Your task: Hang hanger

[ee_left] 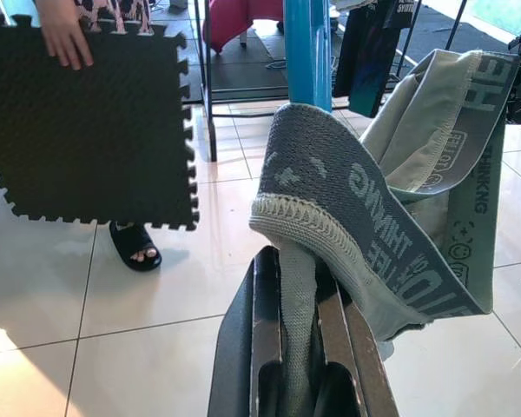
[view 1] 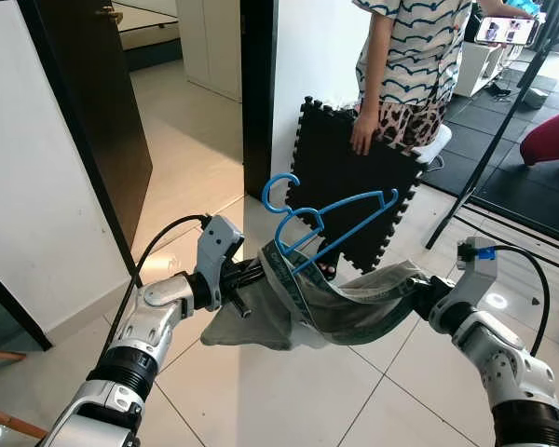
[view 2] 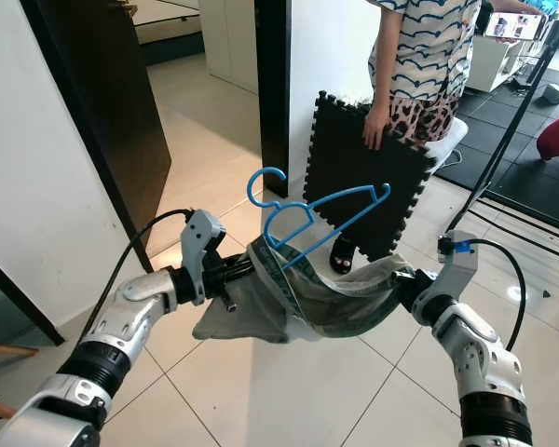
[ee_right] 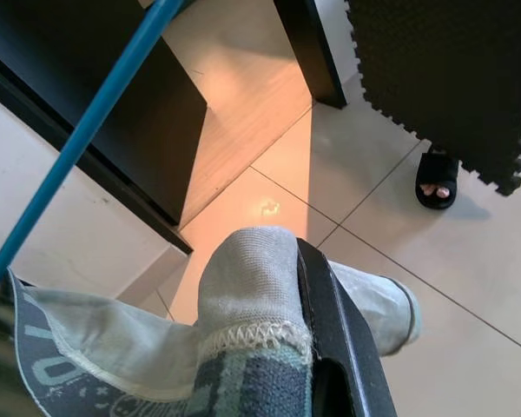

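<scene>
Left gripper [view 1: 252,276] and right gripper [view 1: 419,293] each pinch waistband of grey shorts [view 1: 345,312], stretched between; blue hanger [view 1: 326,219] inside.

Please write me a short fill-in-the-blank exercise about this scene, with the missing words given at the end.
1. The hanger is ____ in colour.
2. Each end effector, left and right, grips the grey ____.
3. A person holds a black foam ____ upright above the tiled floor.

Missing words: blue; garment; mat

Smooth blue plastic hanger [view 1: 328,219], grey knit cloth garment [view 1: 331,307], glossy floor tiles [view 1: 289,391]
</scene>
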`<state>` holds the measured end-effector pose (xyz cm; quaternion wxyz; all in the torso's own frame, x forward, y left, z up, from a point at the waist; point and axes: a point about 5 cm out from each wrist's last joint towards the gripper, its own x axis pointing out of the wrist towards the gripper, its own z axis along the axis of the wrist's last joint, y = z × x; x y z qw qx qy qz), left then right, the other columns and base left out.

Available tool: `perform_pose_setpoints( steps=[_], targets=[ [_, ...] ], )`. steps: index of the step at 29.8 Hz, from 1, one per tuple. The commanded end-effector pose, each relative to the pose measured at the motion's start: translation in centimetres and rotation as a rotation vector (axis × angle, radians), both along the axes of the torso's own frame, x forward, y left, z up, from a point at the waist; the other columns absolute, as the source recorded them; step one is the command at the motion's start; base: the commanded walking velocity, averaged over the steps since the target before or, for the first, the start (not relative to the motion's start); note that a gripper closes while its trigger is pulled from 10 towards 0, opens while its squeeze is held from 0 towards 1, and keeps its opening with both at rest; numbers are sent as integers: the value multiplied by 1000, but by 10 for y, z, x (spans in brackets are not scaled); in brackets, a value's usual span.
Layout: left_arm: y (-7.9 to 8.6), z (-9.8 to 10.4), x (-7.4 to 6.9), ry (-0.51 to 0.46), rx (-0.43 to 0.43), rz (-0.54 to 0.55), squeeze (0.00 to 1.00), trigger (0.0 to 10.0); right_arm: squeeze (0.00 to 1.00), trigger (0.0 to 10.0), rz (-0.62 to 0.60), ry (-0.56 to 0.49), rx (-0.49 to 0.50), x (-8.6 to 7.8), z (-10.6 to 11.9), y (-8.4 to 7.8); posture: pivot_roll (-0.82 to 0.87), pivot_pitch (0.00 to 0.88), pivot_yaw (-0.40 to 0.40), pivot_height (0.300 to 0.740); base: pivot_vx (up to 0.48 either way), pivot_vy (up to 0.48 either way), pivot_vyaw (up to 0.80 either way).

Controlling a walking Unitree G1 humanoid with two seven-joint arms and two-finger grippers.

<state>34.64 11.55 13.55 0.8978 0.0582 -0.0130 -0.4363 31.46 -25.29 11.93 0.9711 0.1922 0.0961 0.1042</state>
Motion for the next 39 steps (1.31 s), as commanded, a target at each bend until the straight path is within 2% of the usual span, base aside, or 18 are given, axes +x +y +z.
perform_pose_setpoints(
  steps=[1,39],
  targets=[
    [-3,2,1,-7,-18,-10,0,10000,0,10000,2,-6,2,1,2,-1,-12,74,-29,740,0,0,0],
    [-3,5,1,-10,-43,-10,0,10000,0,10000,6,-6,15,2,3,-1,-15,81,-30,740,0,0,0]
  ],
)
